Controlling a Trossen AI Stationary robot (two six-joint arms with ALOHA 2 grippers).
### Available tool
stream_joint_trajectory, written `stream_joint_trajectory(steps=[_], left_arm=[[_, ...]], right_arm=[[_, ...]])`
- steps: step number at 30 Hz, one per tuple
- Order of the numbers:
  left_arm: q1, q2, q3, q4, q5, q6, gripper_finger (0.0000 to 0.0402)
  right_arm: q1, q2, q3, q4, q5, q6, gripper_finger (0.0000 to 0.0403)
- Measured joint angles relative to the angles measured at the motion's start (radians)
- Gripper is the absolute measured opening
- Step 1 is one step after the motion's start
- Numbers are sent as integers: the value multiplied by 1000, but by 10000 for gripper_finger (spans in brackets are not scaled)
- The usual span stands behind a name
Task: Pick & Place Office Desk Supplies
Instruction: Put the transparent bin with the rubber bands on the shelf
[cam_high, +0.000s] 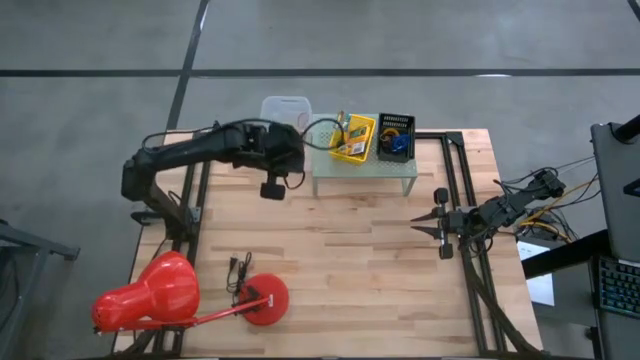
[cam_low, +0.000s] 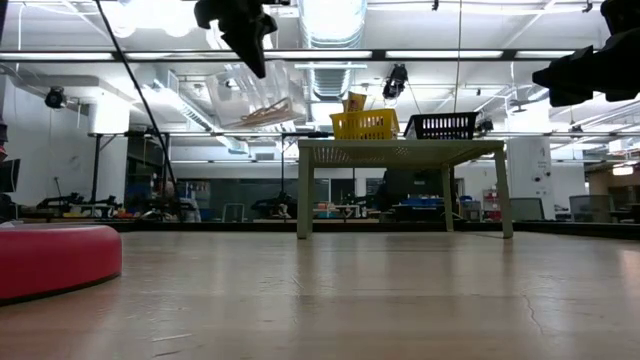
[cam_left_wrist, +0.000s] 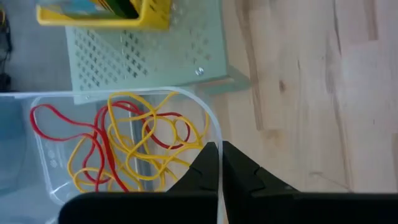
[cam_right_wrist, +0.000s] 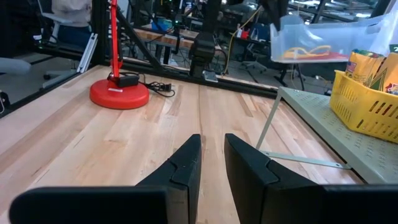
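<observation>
Left hand (cam_left_wrist: 219, 163) is clamped shut on the rim of a clear plastic tub (cam_left_wrist: 43, 158), held in the air just beside the mint-green shelf (cam_high: 345, 170), at its left end. Inside the tub lie yellow and red rubber bands (cam_left_wrist: 134, 146). On the shelf stand a yellow basket (cam_high: 355, 140) with crayon boxes (cam_right_wrist: 362, 65) and a black basket (cam_high: 396, 136). Right hand (cam_high: 424, 223) hovers over the desk (cam_high: 340, 260) at its right side, fingers slightly parted, gripping nothing. A red lamp (cam_high: 150, 295) lies at the front left.
</observation>
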Motion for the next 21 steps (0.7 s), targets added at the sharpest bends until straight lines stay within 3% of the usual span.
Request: stream_joint_trajectory(steps=[6,21], left_arm=[[85,29,57,3,73,65,2],[127,222,216,-56,63,163,2]], right_arm=[[0,0,0,0,0,0,68],[-1,0,0,0,0,0,68]])
